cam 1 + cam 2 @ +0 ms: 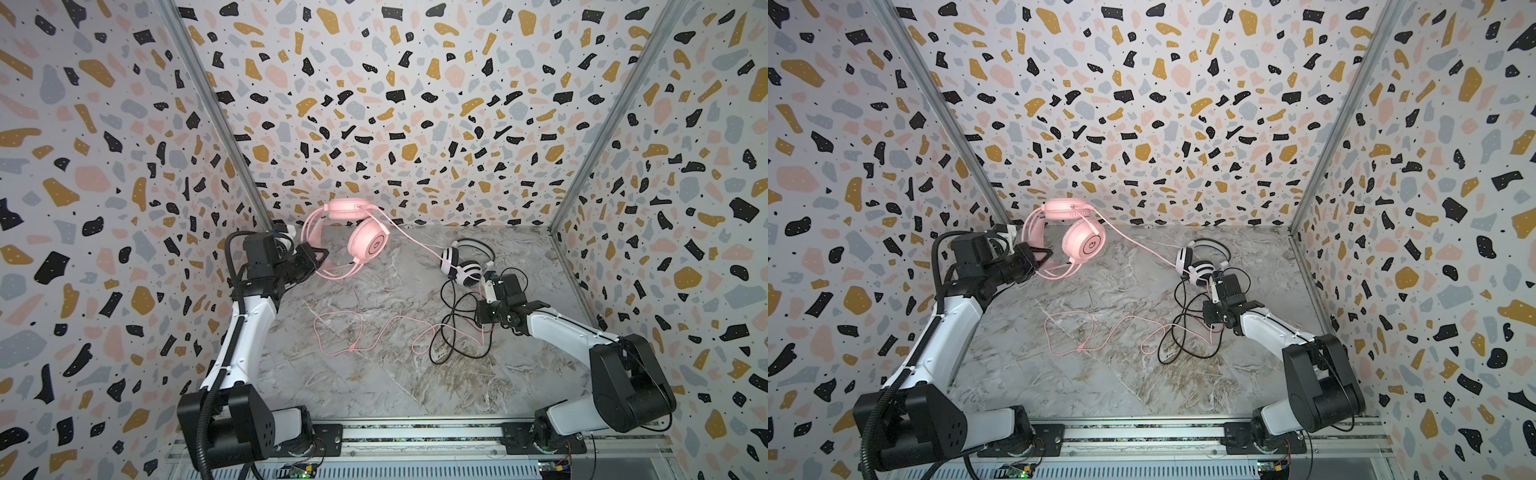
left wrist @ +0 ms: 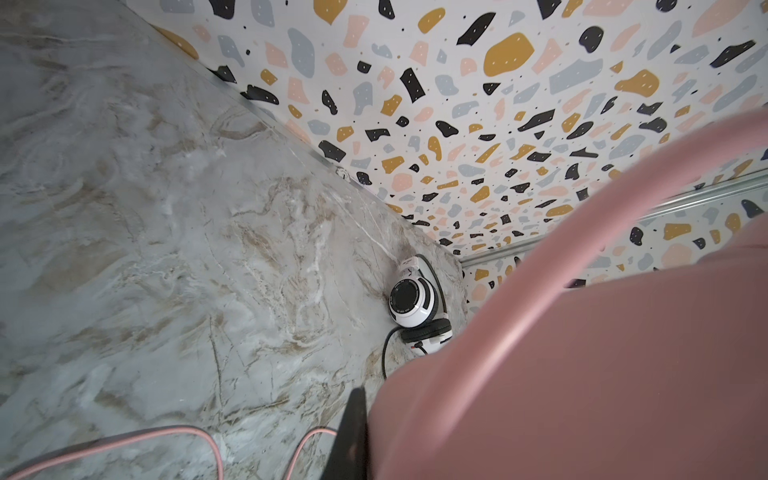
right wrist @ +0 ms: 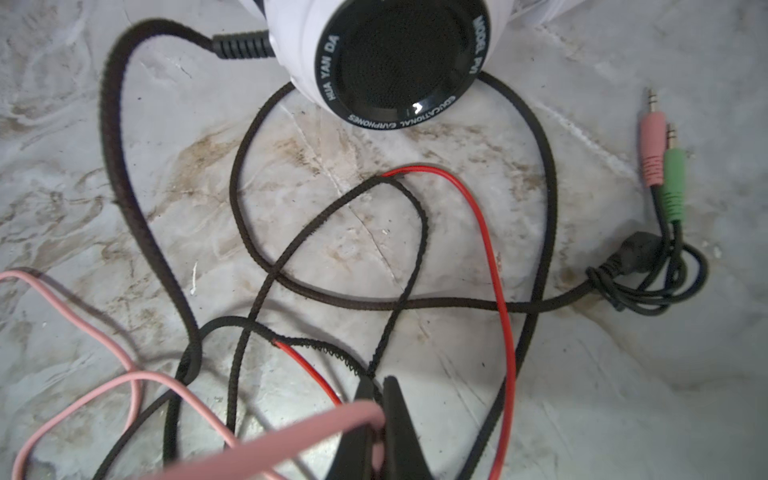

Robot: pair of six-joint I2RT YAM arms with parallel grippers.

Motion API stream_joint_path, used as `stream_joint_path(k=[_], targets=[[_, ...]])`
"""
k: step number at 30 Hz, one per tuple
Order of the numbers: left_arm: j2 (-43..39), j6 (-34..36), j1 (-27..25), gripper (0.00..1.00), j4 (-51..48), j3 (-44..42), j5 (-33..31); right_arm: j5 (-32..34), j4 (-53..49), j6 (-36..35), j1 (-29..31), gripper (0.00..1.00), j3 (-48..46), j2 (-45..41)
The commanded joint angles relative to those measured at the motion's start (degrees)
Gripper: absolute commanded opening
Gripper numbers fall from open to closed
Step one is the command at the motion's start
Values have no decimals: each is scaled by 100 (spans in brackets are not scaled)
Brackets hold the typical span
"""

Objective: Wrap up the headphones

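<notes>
Pink cable (image 3: 291,440) slack in loops, table (image 1: 374,386) centre. My right gripper (image 3: 377,385) clamped tight on that cable, right side; white headset (image 1: 464,266) lies just beyond. My left gripper (image 1: 321,258) closed on pink headset (image 1: 368,243), far left.

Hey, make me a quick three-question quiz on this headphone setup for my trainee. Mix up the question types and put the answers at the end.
1. True or false: the pink headset lies flat on the table.
2. What is the right tool shut on? A: the pink cable; B: the black cable; C: the green jack.
3. Fill in: the white headset rests on the table nearer the ___ tool.
Key: 1 false, the left tool holds it up by its headband. 2 A. 3 right.
</notes>
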Motion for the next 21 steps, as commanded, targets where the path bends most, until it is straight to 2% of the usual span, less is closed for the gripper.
stream_joint_path(k=[1, 5, 9, 13, 18, 21], targets=[[-323, -597, 207, 0, 818, 68, 300, 46, -77, -6, -1, 1, -57, -137], [-576, -894, 224, 0, 722, 56, -133, 394, -132, 48, 533, 1, 133, 16], [-1130, -859, 215, 0, 378, 8, -1297, 437, -266, 133, 1441, 2, 785, 336], [-1478, -694, 214, 0, 13, 30, -2156, 1006, -830, -34, 2281, 2, 1663, 665], [-1526, -645, 206, 0, -353, 150, -2780, 1211, -1787, -437, 3095, 2, 2602, 869], [-1566, -656, 154, 0, -478, 148, -3440, 1355, -2318, -465, 3487, 2, 2940, 856]])
